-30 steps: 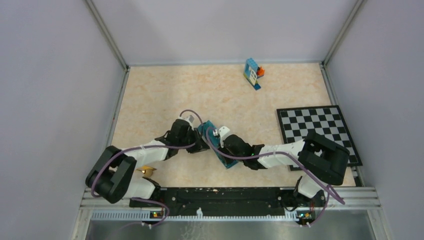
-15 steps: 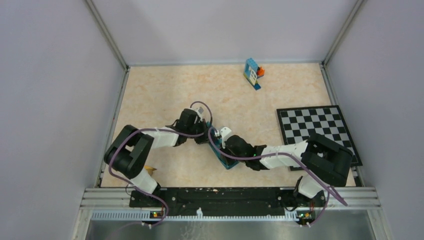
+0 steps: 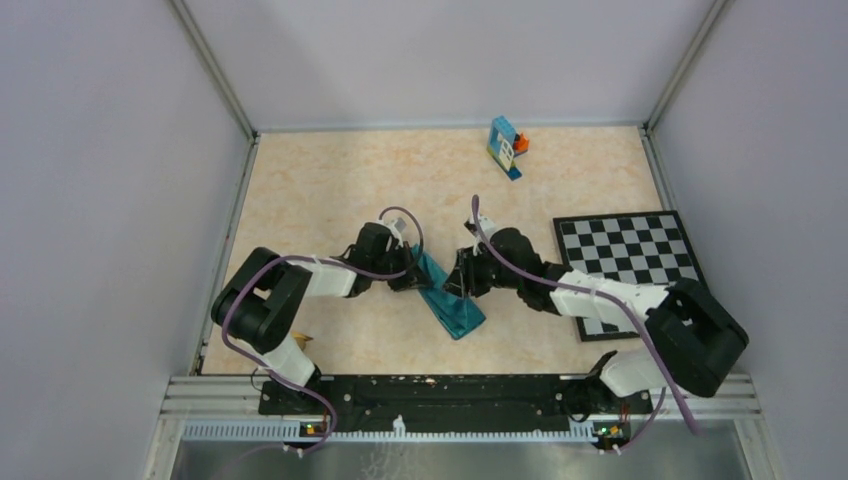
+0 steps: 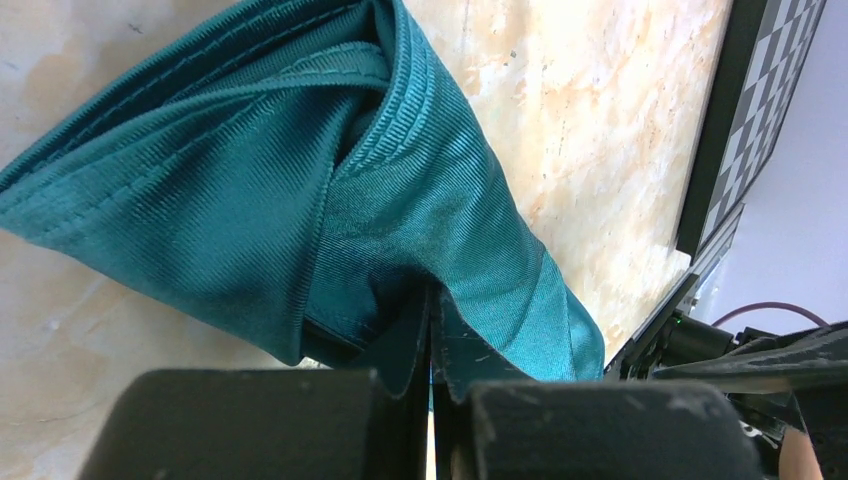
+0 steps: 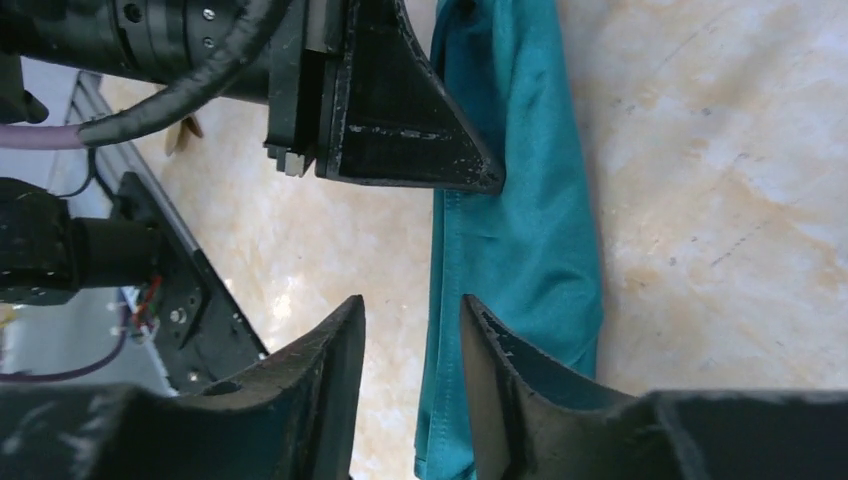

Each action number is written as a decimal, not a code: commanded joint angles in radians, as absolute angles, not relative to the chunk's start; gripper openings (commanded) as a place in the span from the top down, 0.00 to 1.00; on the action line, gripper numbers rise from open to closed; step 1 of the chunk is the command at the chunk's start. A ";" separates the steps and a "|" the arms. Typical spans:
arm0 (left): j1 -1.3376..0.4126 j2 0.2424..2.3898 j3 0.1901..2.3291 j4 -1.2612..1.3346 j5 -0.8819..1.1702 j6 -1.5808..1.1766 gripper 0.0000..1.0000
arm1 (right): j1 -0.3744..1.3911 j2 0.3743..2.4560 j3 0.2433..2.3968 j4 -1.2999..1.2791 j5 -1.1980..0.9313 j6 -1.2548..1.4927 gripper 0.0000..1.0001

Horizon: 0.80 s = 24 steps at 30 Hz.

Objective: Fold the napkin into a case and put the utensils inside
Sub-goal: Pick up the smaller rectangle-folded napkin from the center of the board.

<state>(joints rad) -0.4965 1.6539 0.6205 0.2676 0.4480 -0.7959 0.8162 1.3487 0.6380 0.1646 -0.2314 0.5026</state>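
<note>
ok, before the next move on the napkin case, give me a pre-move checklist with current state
1. Left end effector gripping the napkin: ok, shut on a fold of cloth.
2. Right end effector free: ok, jaws apart, nothing between them, over the strip.
3. Napkin folded narrow: ok, a long strip between the arms, bunched at the held end.
4. Pocket opening accessible: cannot tell, no slit visible.
5. Utensils located: cannot tell, only a golden glimpse at the near left.
6. Toy blocks out of the way: ok, at the far edge.
</note>
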 commanded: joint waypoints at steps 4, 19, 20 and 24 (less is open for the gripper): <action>-0.471 1.671 0.560 0.201 0.355 -0.728 1.00 | 0.776 1.501 0.598 0.336 -0.481 0.662 0.71; -0.434 1.698 0.507 0.261 0.398 -0.723 1.00 | 1.148 1.362 0.701 0.002 0.161 0.226 0.25; -0.432 1.696 0.506 0.262 0.401 -0.722 1.00 | 1.163 1.367 0.724 -0.026 0.226 0.193 0.21; -0.425 1.686 0.504 0.263 0.409 -0.720 1.00 | 1.196 1.452 0.827 -0.073 0.338 0.148 0.20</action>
